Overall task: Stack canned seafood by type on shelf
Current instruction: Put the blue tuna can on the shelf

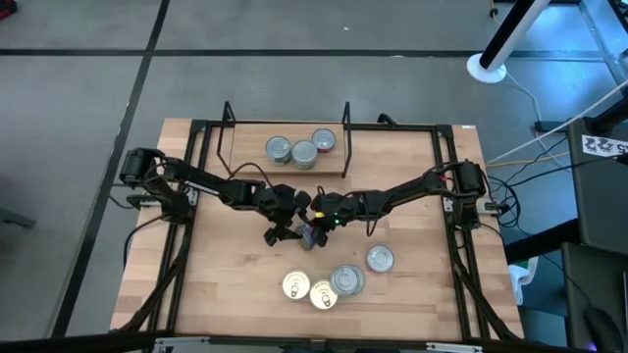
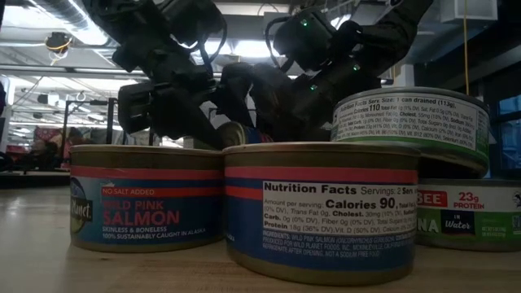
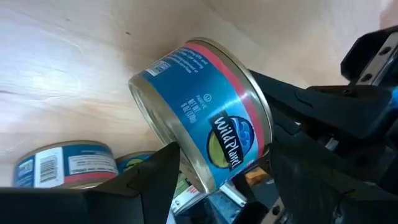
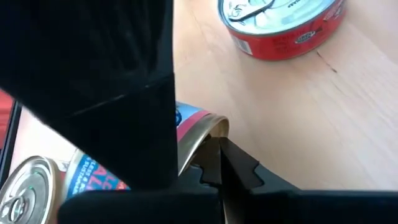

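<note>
Tabletop, tilted blue-and-red can (image 3: 202, 112)

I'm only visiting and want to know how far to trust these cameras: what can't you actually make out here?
- High view: the tilted blue can between the two grippers is mostly hidden under the left gripper and the right gripper.
- Low view: the shelf is blocked by the front cans.
- Right wrist view: a dark arm covers much of the picture.

A blue, red-banded can (image 3: 202, 118) is sitting tilted between the left gripper's (image 3: 221, 171) spread fingers (image 3: 149, 177), above the table (image 3: 68, 74). Another can (image 3: 65, 165) is lying nearby.
</note>
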Tool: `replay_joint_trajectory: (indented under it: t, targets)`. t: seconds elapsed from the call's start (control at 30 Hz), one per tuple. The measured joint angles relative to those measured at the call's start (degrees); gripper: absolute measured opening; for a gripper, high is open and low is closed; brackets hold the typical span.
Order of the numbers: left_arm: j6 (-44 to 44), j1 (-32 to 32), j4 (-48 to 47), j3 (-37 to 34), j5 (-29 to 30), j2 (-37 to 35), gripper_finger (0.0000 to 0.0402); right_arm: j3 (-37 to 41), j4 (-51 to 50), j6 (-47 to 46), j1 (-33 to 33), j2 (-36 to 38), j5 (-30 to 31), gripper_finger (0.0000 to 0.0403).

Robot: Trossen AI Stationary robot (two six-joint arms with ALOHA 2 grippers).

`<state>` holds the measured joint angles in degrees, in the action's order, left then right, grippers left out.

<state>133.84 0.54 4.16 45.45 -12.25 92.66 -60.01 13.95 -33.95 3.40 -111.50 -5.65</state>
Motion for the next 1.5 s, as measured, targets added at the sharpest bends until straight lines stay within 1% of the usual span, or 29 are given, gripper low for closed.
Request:
replay_joint_trajectory:
  t: [0.17, 0.33, 0.5, 0.6, 0.8, 1.17, 1.27, 1.5]
  targets:
    - [-2.0, 0.3, -0.2, 0.0, -0.1, 0.0, 0.0241, 0.0, -0.1, 0.4, 0.0, 0.3, -0.4, 0.0001]
    - [-1.7, 0.7, -0.8, 0.0, 0.2, -0.8, 0.0241, -0.1, -0.1, 0.4, 0.0, 0.5, -0.5, 0.0001]
    - [0.7, 1.3, -1.3, -0.1, 0.6, -2.5, 0.0241, -0.1, 0.0, 1.0, 0.1, 0.5, -0.6, 0.0001]
    - [2.3, 1.8, -3.4, -0.1, 0.7, -3.2, 0.0241, -0.1, 0.0, 1.1, 0.1, 0.5, -0.5, 0.0001]
    - [8.4, 3.2, -4.1, -0.1, -0.4, -3.3, 0.0241, -0.1, 0.8, 1.3, 1.2, 0.5, 0.0, 0.0001]
    - [8.3, 3.2, -5.0, -0.1, -0.2, -3.3, 0.0241, -0.1, 1.3, 1.3, 1.2, 0.5, 0.0, 0.0001]
    - [3.4, 3.2, -4.9, -0.1, -0.2, -3.3, 0.0241, -0.1, 1.4, 1.4, 1.2, 0.5, 0.0, 0.0001]
    - [-19.5, 3.1, -4.7, -0.1, 0.0, -3.5, 0.0241, -0.1, 0.8, 1.4, 1.1, 0.5, 0.0, 0.0001]
